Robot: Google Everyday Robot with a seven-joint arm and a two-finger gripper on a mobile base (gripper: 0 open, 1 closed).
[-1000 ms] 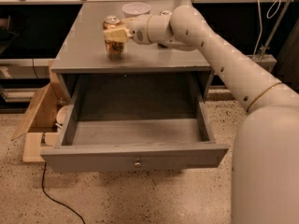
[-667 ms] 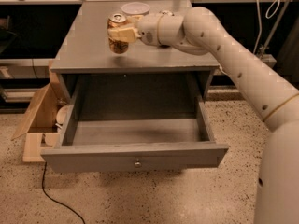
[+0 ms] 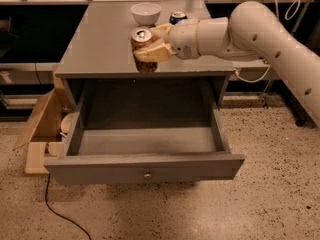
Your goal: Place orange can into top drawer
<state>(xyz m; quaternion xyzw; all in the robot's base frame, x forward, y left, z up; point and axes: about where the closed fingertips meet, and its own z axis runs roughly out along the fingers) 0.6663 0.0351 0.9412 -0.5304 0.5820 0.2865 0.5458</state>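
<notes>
The orange can (image 3: 142, 38) is an orange-gold drink can with a silver top. My gripper (image 3: 148, 45) is shut on it and holds it upright in the air, over the front edge of the grey cabinet top (image 3: 100, 44). The white arm reaches in from the right. The top drawer (image 3: 145, 168) is pulled wide open below and in front of the can. Its inside shows nothing in it. Its flat front panel has a small round knob (image 3: 147, 174) at centre.
A white bowl (image 3: 145, 13) and a dark blue can (image 3: 177, 18) stand at the back of the cabinet top. An open cardboard box (image 3: 42, 129) sits on the floor at the left. A black cable (image 3: 60, 211) runs over the speckled floor.
My gripper has carried the orange can up off the cabinet top and forward toward its front edge. The view has not shifted, so the cabinet and drawer sit where they were.
</notes>
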